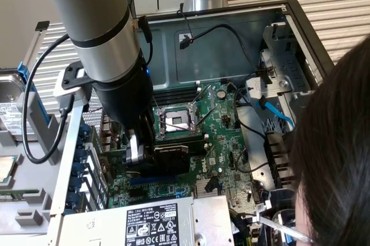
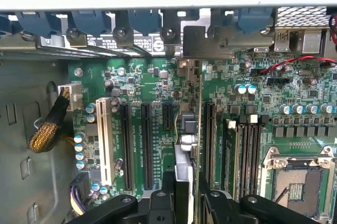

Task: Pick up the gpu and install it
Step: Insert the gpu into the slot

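Inside an open computer case (image 1: 300,21), the gripper (image 1: 151,155) holds the gpu (image 1: 172,155) on edge just above the green motherboard (image 1: 222,136), its fingers clamped on the card. The exterior view takes in the arm (image 1: 95,32), the processor socket (image 1: 176,120) beside the card, and a person's head (image 1: 338,153) at its right. The wrist view looks down the card's edge (image 2: 184,145), standing between the fingers (image 2: 158,203) over the black expansion slots (image 2: 147,145).
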